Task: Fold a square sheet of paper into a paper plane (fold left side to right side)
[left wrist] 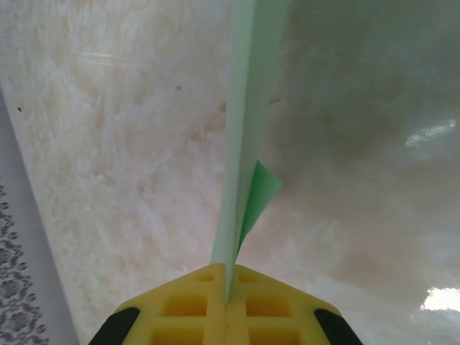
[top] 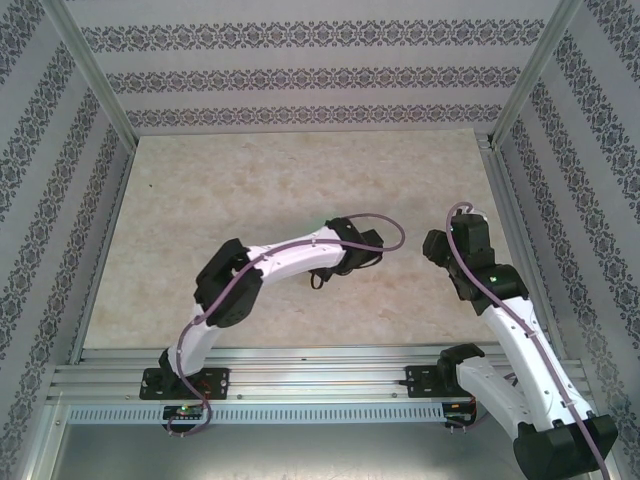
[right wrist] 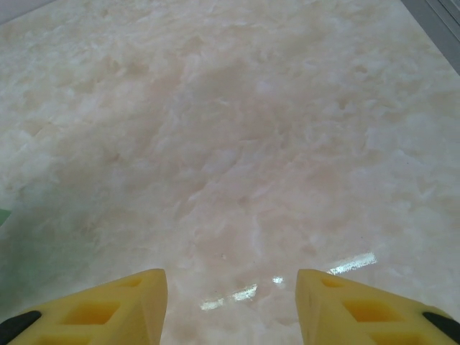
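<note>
We pinch the paper plane in our closed left gripper, its length running toward twelve o'clock; our right gripper stands parted, empty.

Pale marbled tabletop, patterned walls, aluminium rails at near edge

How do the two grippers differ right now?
The left gripper is shut; the right gripper is open. The left gripper pinches folded green paper; the right gripper holds nothing, with bare table beneath it. Both have yellow fingers.
</note>
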